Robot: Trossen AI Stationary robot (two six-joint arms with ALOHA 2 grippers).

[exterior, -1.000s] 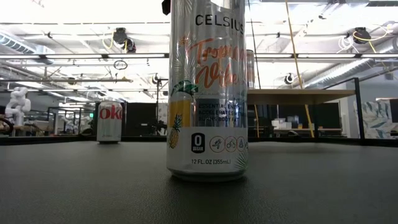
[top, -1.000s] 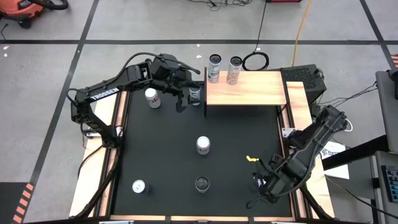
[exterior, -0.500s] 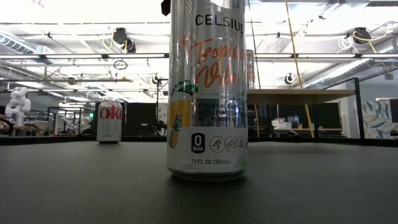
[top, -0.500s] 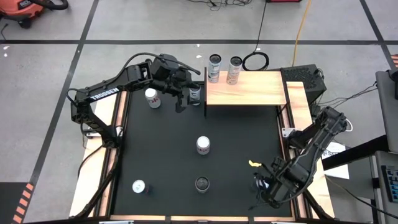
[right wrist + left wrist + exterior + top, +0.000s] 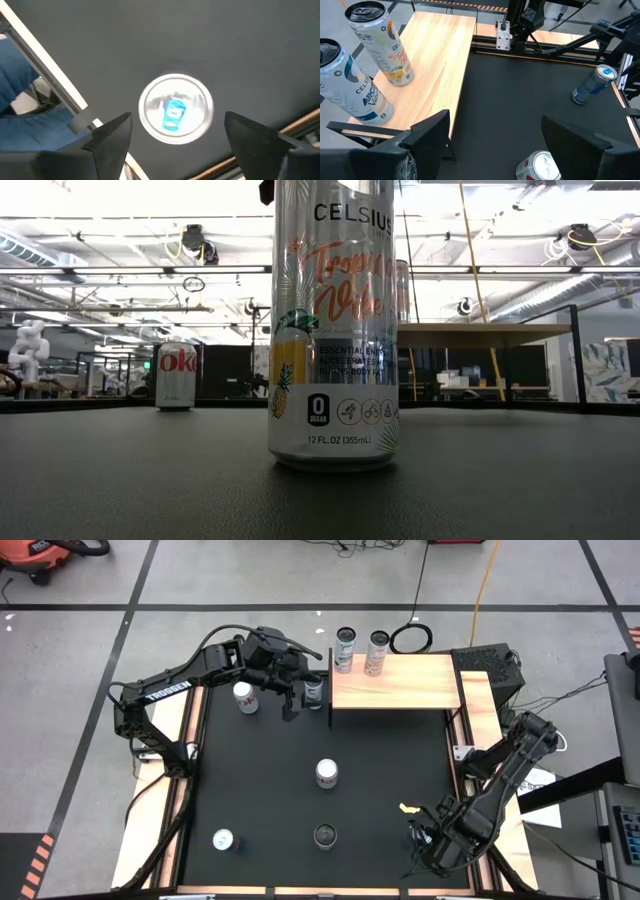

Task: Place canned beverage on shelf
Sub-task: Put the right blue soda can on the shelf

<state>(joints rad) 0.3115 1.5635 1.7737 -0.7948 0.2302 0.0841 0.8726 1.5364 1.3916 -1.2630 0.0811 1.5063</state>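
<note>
Right arm only: its tool has slid slightly toward the near edge of the counter over the last second. The left arm and every can I can see are unchanged.

Near edge: the right tool hangs over the near-right part of the black mat, which is matte and finely pebbled. Its fingers are spread wide and grip nothing. Its wrist view looks straight down on a round silver can top with a blue tab. In the high view that can is partly hidden under the tool.

Also near are a silver-topped can and a dark-topped can. The low view is filled by a slim Celsius can of glossy printed aluminium, a plain upright cylinder.

Mid-mat: one white-topped can.

Far side: a Diet Coke can, shorter and stouter. Just beside it is the left tool, its fingers wide apart and clamped on nothing. The next can stands by those fingers, right against the left edge of the shelf but not on it. I cannot tell whether it touches a finger.

The shelf is flat pale wood with straight grain and a thin black metal frame.

Progress, my reading: two tall cans and already stand upright along the shelf's far edge. At least five remain on the mat. The edge can looks next, and it is not yet gripped.
</note>
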